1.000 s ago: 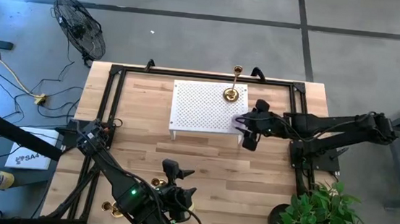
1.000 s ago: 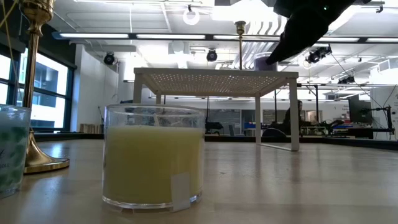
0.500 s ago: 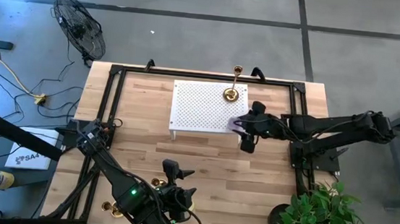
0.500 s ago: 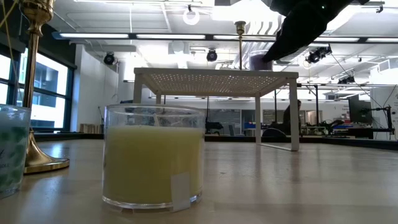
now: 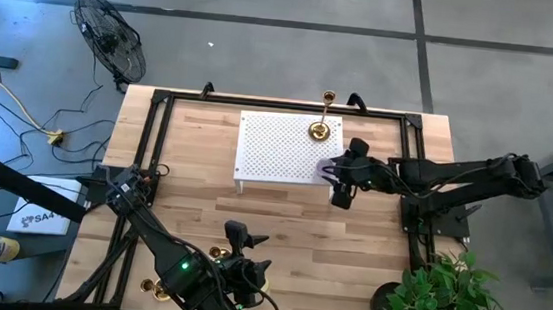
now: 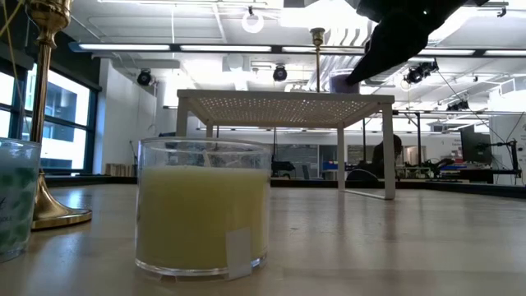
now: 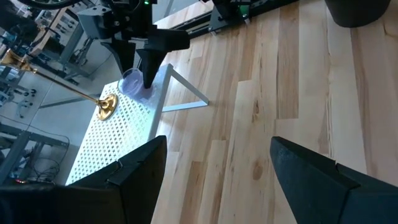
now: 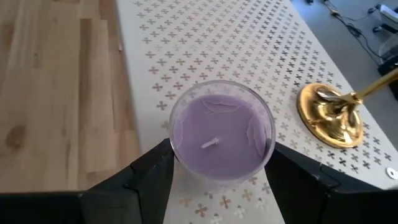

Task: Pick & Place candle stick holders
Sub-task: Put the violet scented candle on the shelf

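Note:
A white perforated stand (image 5: 282,148) stands mid-table. A tall slim gold candle stick holder (image 5: 321,129) rests by its round base (image 8: 329,115) on the stand's far right corner. My right gripper (image 5: 335,177) is shut on a glass jar of purple candle (image 8: 221,130) at the stand's right near corner. Two more gold holders (image 5: 219,255) (image 5: 153,287) stand by the near edge. My left gripper (image 7: 217,180) hangs open and empty above the near edge (image 5: 250,253). My right gripper pinches the purple candle jar by its round side wall (image 8: 177,146), one finger (image 8: 152,177) on each side. The fingers slant down from the table's right. The jar stays upright at the stand's top (image 6: 341,82); whether its bottom rests there I cannot tell.
In the low view a glass jar of yellow candle (image 6: 203,210) stands close in front, with a tall gold holder (image 6: 45,115) and a patterned jar (image 6: 15,197) to its left. A black frame (image 5: 161,100) borders the tabletop. A potted plant (image 5: 439,300) is off the right near corner.

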You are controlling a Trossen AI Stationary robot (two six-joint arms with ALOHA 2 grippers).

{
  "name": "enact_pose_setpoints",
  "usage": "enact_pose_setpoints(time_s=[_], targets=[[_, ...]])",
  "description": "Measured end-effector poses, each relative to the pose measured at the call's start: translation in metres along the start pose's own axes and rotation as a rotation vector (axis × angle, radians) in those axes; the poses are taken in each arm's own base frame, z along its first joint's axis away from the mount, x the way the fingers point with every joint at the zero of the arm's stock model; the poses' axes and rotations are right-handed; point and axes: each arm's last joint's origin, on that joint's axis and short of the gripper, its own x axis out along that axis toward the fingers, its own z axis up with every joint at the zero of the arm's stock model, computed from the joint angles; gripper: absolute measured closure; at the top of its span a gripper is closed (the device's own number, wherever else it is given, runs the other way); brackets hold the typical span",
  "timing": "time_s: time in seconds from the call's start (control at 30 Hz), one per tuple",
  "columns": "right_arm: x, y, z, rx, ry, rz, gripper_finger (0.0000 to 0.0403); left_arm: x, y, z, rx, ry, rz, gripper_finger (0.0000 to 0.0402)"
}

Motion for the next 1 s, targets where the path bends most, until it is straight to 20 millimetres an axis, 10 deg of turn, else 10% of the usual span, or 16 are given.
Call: enact_pose_setpoints(time_s=[1.0], targets=[[-0.0002, -0.0025, -0.001, 0.048, 0.007, -0.087, 0.0152, -0.0006, -0.0058, -0.0023, 0.001, 0.1, -0.194, 0.0121]])
